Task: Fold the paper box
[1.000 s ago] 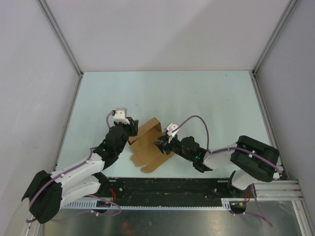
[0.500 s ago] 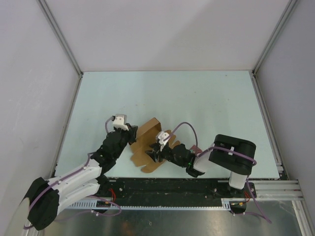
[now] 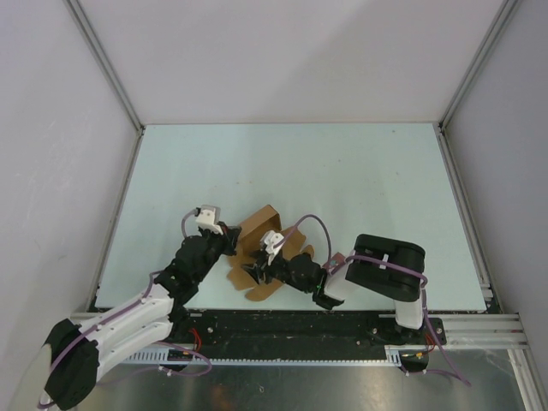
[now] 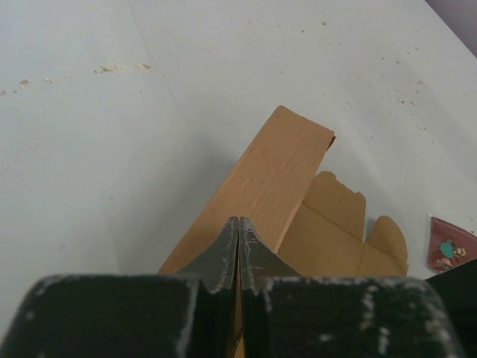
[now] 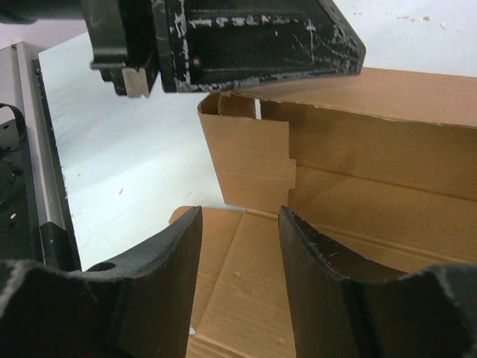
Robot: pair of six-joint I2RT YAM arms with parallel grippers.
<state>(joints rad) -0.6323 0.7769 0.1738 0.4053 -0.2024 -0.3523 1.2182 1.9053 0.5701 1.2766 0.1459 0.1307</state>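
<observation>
The paper box [image 3: 259,227] is a brown cardboard sheet, partly folded, near the table's front edge between the two arms. One long wall [image 4: 277,173] stands up. My left gripper [image 3: 231,243] is shut just over the near end of that wall, with nothing between its fingertips [image 4: 238,221]. My right gripper [image 3: 256,271] is open and reaches in from the right, low over the box's flat floor panel [image 5: 246,298]. Nothing sits between its fingers [image 5: 320,261]. In the right wrist view the raised wall [image 5: 373,149] and a short end flap [image 5: 250,160] stand just ahead.
A small dark red square item [image 3: 336,258] lies on the pale table [image 3: 342,171] just right of the box, also seen as the red square [image 4: 451,245]. The black front rail [image 3: 291,325] runs close behind the arms. Grey walls enclose the table.
My left gripper has closed just over the box's raised wall. The right arm has folded in and moved left, bringing its gripper over the box floor with the jaws slightly wider.
</observation>
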